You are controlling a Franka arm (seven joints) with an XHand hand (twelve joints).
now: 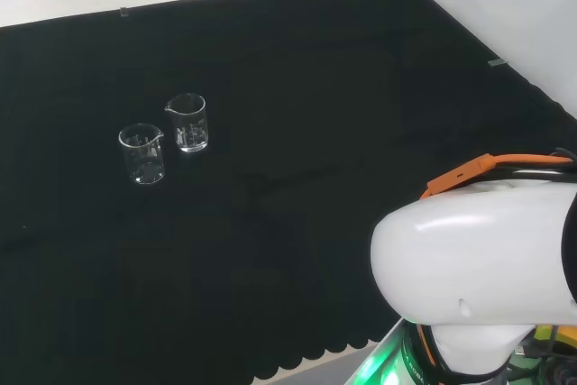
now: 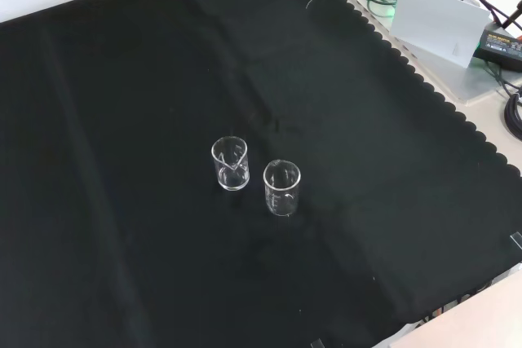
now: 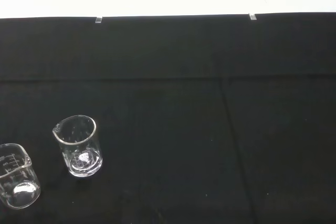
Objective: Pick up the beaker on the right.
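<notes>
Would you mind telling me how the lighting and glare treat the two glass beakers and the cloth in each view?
Head view: both beakers show as bright rim outlines on the black cloth. Front view: faint cloth creases, no clear shadows. Wrist view: the background beyond the cloth is blown out white; glints sit in the beaker bases.

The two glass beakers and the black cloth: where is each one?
Right beaker point(image 1: 188, 123), head view, on its glass wall.
Left beaker point(image 1: 143, 154), head view, on its glass wall.
Black cloth point(image 2: 122, 79), front view, on a bare stretch.
</notes>
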